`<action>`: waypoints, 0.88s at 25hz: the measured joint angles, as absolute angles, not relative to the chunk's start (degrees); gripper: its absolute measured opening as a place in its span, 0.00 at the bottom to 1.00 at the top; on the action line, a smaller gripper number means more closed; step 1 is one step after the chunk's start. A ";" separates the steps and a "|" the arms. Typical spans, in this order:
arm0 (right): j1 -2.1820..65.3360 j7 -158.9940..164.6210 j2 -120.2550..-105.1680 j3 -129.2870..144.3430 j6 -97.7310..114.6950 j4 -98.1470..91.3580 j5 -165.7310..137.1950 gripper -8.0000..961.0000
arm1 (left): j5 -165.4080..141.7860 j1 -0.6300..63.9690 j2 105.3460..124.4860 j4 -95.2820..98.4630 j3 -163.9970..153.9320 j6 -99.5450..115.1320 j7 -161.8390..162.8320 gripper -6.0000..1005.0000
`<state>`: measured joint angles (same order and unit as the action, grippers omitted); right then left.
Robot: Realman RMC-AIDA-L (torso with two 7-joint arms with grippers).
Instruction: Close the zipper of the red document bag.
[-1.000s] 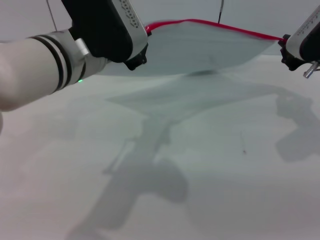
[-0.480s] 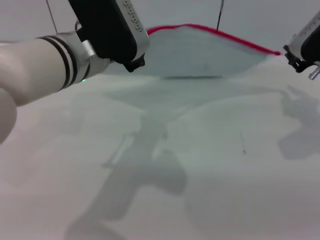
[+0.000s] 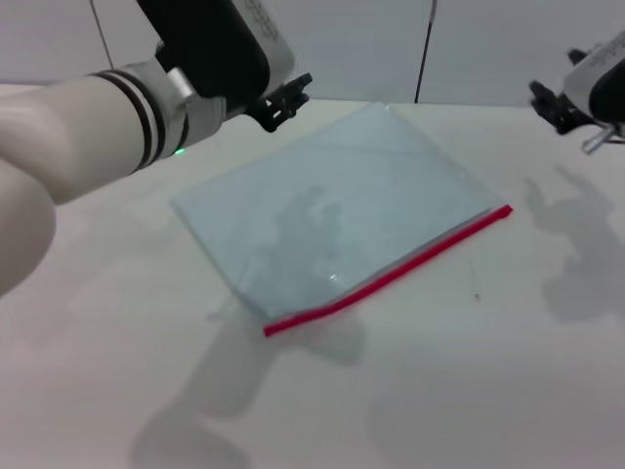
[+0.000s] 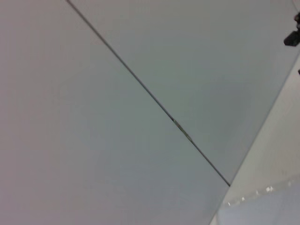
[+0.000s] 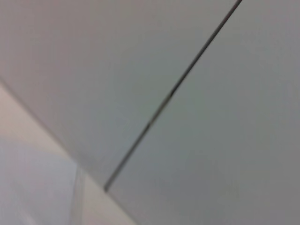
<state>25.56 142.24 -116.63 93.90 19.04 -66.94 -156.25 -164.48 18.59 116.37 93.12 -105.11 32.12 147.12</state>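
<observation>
The red document bag (image 3: 342, 210) lies flat on the white table (image 3: 469, 391), a translucent blue-grey pouch turned at an angle. Its zipper (image 3: 391, 276) is the red strip along the edge nearest me, running from front left to mid right. My left gripper (image 3: 285, 103) hovers above the bag's far left corner, open and holding nothing. Off the bag's far right, my right gripper (image 3: 549, 106) hangs in the air, open and empty. Neither touches the bag. Both wrist views show mostly wall.
A grey panelled wall (image 3: 488, 49) with dark vertical seams stands behind the table. In the left wrist view a pale, shiny edge (image 4: 262, 206) shows in one corner. Arm shadows fall across the table's front.
The bag was held up by both grippers a second ago. It has dropped and now lies flat with the red edge toward me. Both grippers let go.
</observation>
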 joint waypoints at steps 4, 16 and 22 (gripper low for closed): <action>24.39 142.86 -116.58 97.55 13.90 -67.51 -148.85 0.57 | -163.09 18.07 116.36 92.77 -105.44 28.95 149.33 0.48; 19.00 144.20 -116.48 126.23 -37.20 -54.84 -130.02 0.56 | -147.34 12.18 116.20 68.14 -111.14 -22.24 154.21 0.77; 22.65 154.55 -116.44 135.39 -51.94 -43.24 -124.44 0.56 | -146.66 12.63 116.27 55.25 -115.33 -46.05 162.18 0.77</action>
<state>22.65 154.55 -116.44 135.39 -51.94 -43.24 -124.44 -146.66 12.63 116.27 55.25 -115.33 -46.05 162.18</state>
